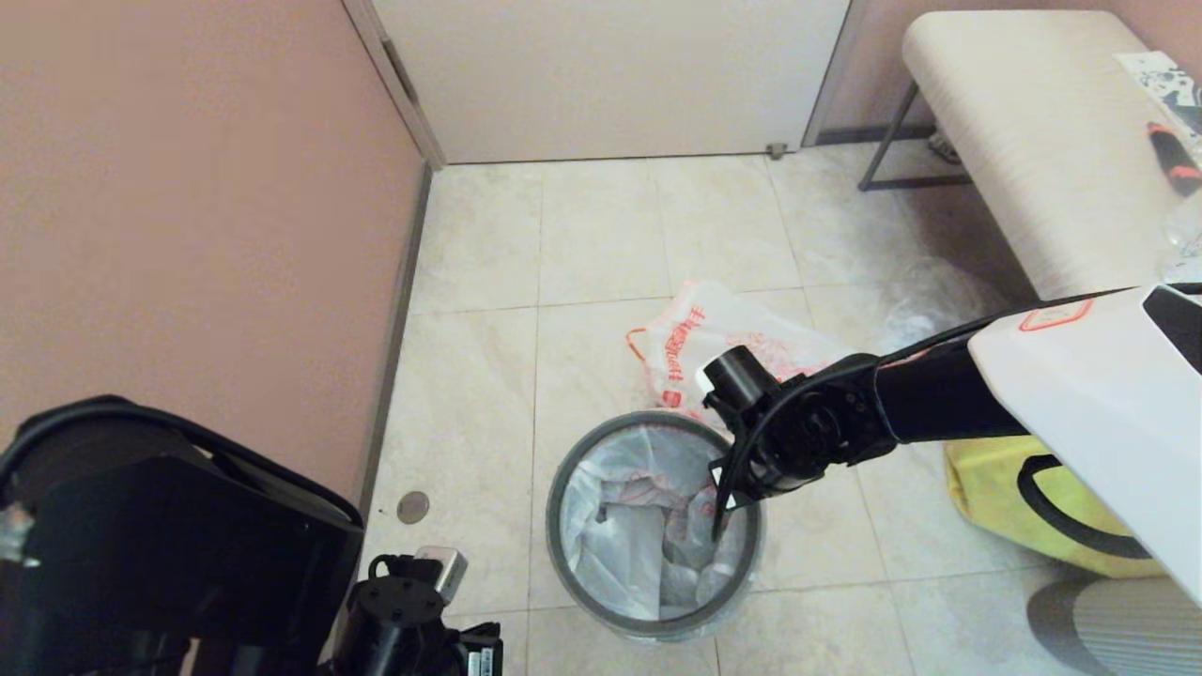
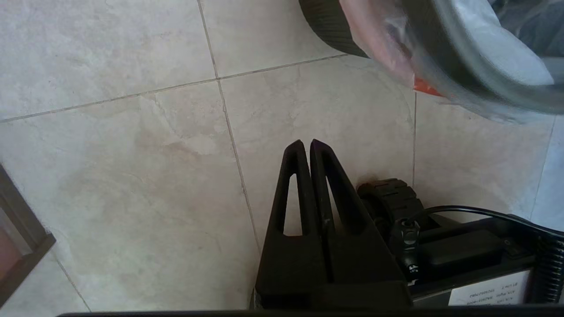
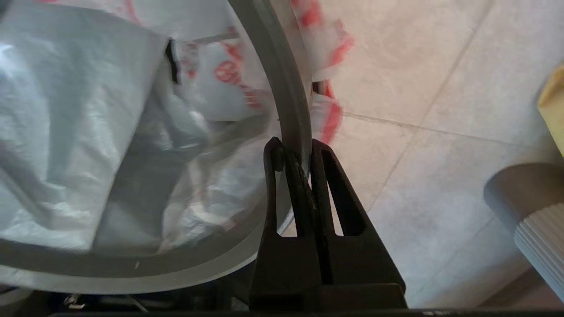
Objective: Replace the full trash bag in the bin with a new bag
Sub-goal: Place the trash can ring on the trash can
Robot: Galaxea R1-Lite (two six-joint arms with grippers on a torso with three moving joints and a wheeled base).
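The bin (image 1: 654, 622) stands on the tiled floor with its grey hoop (image 1: 556, 488) on top. A milky-white bag (image 1: 620, 535) with pink-red marks lines it and folds over the rim. My right gripper (image 1: 721, 514) points down at the bin's right rim. In the right wrist view it (image 3: 294, 147) is shut on the grey hoop (image 3: 282, 83), with bag film beside it. The new bag (image 1: 714, 343), white with red-orange print and an orange loop, lies on the floor just behind the bin. My left gripper (image 2: 307, 143) is shut, empty and parked low at the left.
A yellow tote (image 1: 1005, 498) lies right of the bin under my right arm. Crumpled clear plastic (image 1: 925, 300) sits beside a padded bench (image 1: 1024, 141) at the back right. A pink wall runs along the left, with a floor drain (image 1: 412, 507) near it.
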